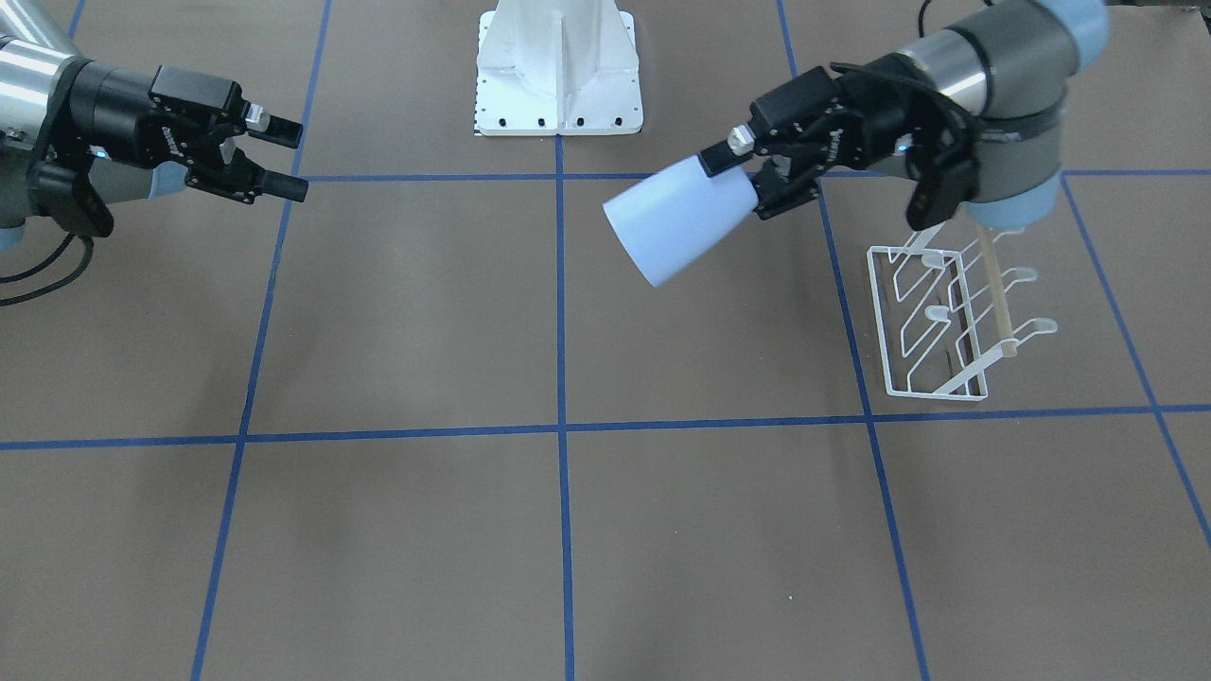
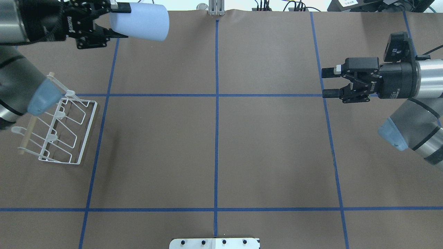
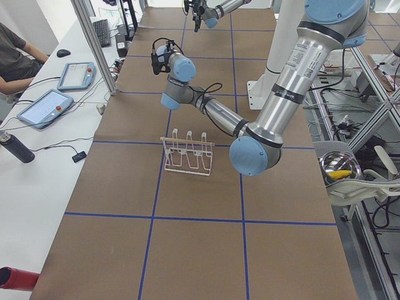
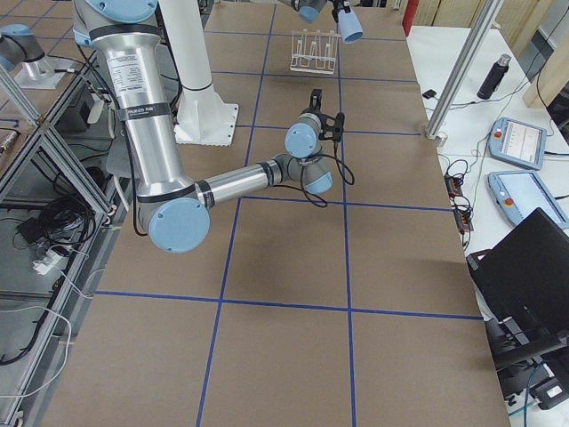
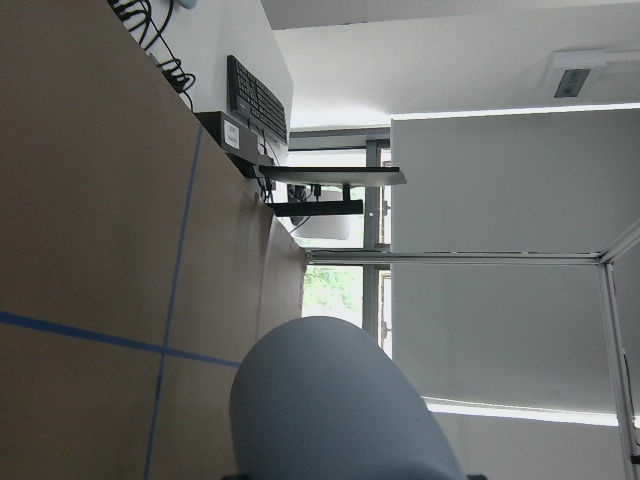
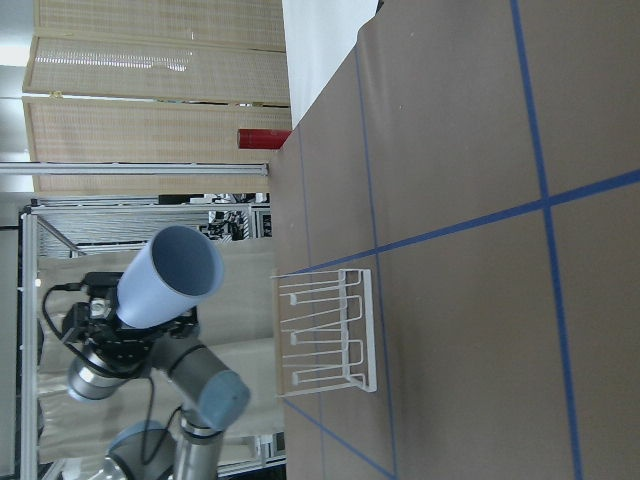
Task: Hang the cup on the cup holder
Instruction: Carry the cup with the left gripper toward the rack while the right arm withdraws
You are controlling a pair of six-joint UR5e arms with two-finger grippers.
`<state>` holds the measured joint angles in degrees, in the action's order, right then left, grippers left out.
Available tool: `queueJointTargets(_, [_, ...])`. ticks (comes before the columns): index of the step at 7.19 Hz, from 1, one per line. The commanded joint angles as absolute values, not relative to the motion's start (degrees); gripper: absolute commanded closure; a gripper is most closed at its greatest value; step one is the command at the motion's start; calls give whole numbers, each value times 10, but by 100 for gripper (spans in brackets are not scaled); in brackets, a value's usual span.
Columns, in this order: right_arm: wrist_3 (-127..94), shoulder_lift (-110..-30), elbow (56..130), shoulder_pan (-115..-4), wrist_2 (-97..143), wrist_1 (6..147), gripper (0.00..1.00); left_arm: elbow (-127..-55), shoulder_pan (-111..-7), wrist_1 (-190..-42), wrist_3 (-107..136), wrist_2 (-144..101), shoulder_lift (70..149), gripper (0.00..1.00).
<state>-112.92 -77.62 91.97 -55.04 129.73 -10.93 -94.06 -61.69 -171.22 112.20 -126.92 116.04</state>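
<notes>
Left gripper is clamped on the cup, gripping its narrow base end, with one finger lying along the outer wall. Cup is in the air above the table, tipped close to horizontal, with its wide mouth pointing away from the gripper toward the table's middle. Right wrist view looks partly into the open mouth. Left wrist view shows only the cup's pale blue wall filling the bottom of the picture.

Rack stands on the table on the robot's left side, partly under the left arm. Its white wire pegs curve up and the wooden rod runs along the top. Cup is off the rack and touches no peg, set toward the centre from it and higher up.

Right gripper hangs above the table on the far side, well apart from the cup and rack. Its jaws are spread wide with nothing between them.

White pedestal sits at the robot's edge of the table. Blue tape lines cross the brown surface.
</notes>
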Motion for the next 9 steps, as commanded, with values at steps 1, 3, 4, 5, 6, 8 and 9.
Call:
queueJointTargets(1, [-1050,-807,919,-574,1299,-48,0,-955,-732,-1564,997,-1391,1151,100])
queueJointTargets(3, [-899,-829,922,-613,1292,63,0,-965,-751,-1487,844,-1390,1101,100])
queueJointTargets(4, [-785,-851,921,-635,1282,113,0,-966,-759,-1438,778,-1387,1099,100])
queueJointTargets(5, [-679,-854,925,-670,1291,190,0,-969,-763,-1394,712,-1386,1097,100])
queueJointTargets(6, [-597,-854,929,-690,1291,257,0,-985,-762,-1351,673,-1386,1085,100])
queueJointTargets(8, [-420,-853,929,-728,1283,399,0,-1034,-750,-1228,654,-1386,1080,100])
queueJointTargets(9, [-360,-848,929,-744,1285,452,0,-1060,-742,-1173,647,-1386,1080,100])
